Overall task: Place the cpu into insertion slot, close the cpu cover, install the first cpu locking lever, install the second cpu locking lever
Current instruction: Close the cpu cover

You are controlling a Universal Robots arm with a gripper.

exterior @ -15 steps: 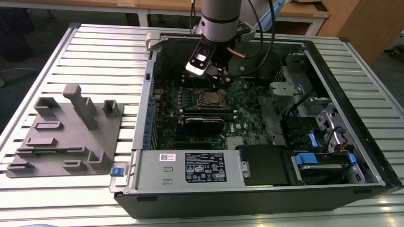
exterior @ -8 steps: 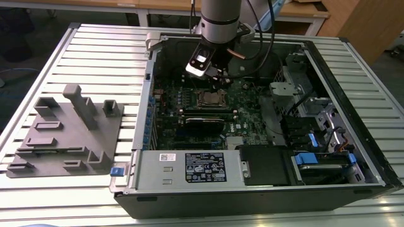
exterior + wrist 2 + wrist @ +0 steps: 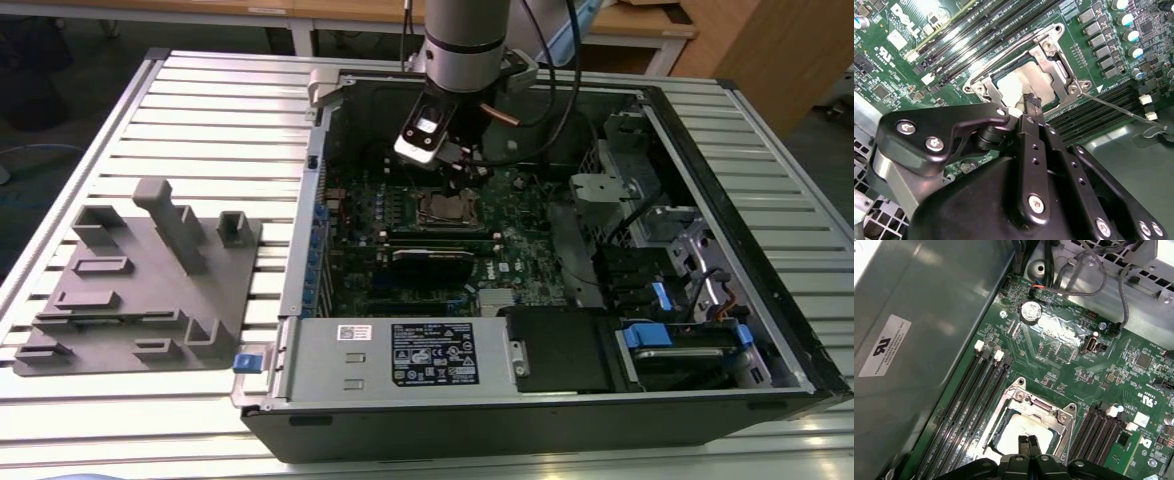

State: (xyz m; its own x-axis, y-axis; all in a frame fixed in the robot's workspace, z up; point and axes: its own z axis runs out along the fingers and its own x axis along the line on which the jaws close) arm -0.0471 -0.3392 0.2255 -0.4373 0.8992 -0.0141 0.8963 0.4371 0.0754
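Sitting in the insertion slot (image 3: 1019, 389) with the cpu cover (image 3: 1048, 413) lying flat around it, the cpu (image 3: 1015, 428) shows its silver top just beneath the gripper (image 3: 1028, 441), which is closed tight on nothing. Green motherboard (image 3: 1054, 355) surrounds it inside an open computer case (image 3: 534, 425), mid-frame on a slatted table (image 3: 200, 110); the exterior view takes in a grey fixture block (image 3: 134, 290) at lower left and wooden desks (image 3: 641, 25) along the top.

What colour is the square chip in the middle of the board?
The cpu is dull silver-grey, showing best in the second wrist view.
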